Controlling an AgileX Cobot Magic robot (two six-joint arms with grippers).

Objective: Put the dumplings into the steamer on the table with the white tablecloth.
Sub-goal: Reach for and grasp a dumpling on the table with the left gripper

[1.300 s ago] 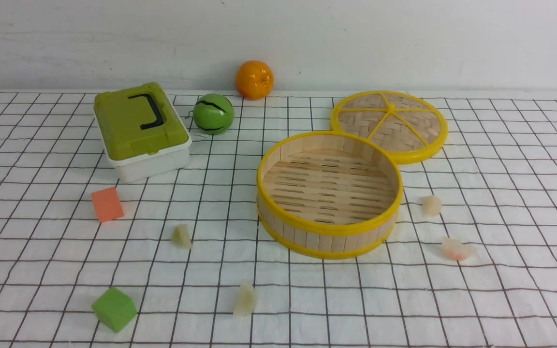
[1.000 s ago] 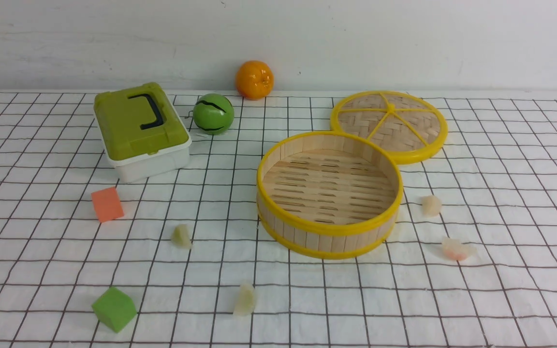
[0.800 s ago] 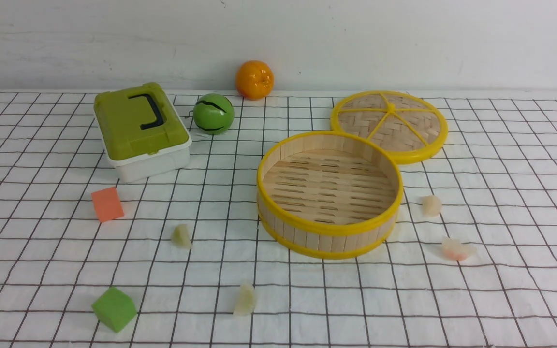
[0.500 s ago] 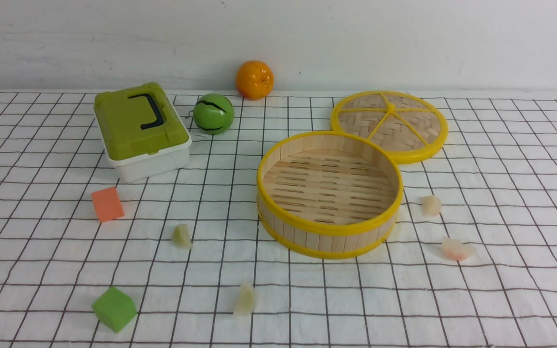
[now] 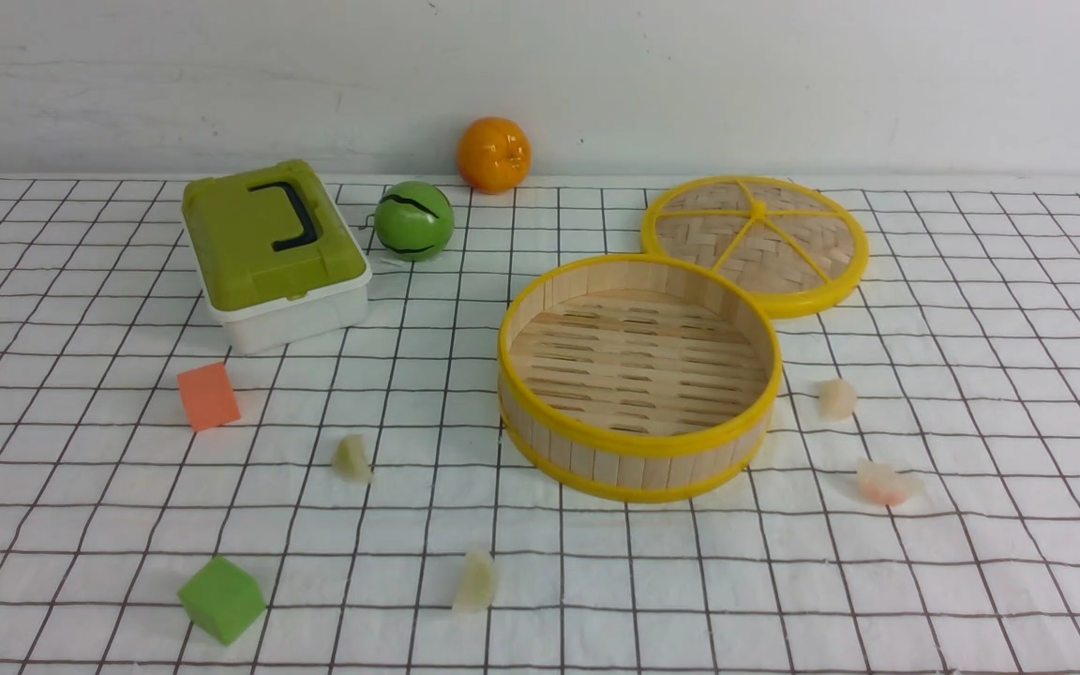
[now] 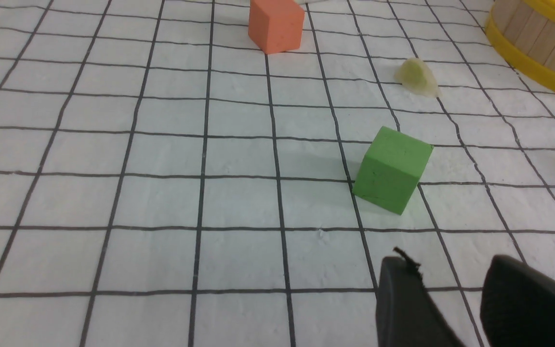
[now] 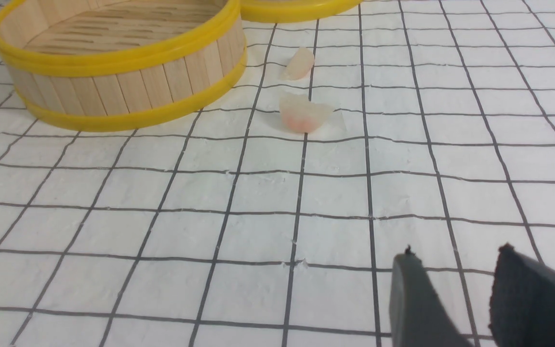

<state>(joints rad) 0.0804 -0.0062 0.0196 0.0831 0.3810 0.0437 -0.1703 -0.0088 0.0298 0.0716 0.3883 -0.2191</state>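
Zero change in last second | four dumplings [image 5: 352, 458] on cloth [image 5: 971, 586] around steamer [image 5: 638, 450], none inside | left gripper [image 6: 451, 262] and right gripper [image 7: 455, 255] both parted, empty, near cloth | task not started, first pick pending

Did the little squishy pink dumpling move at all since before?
No. The pinkish translucent dumpling lies in the same spot as before, to the right of the round bamboo steamer with yellow rims and apart from it.

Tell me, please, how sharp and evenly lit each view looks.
Front view: sharp, evenly lit, only faint shadows by the steamer. Left wrist view: green cube crisp, soft shadow; left gripper slightly blurred. Right wrist view: pink dumpling crisp; right gripper slightly blurred.
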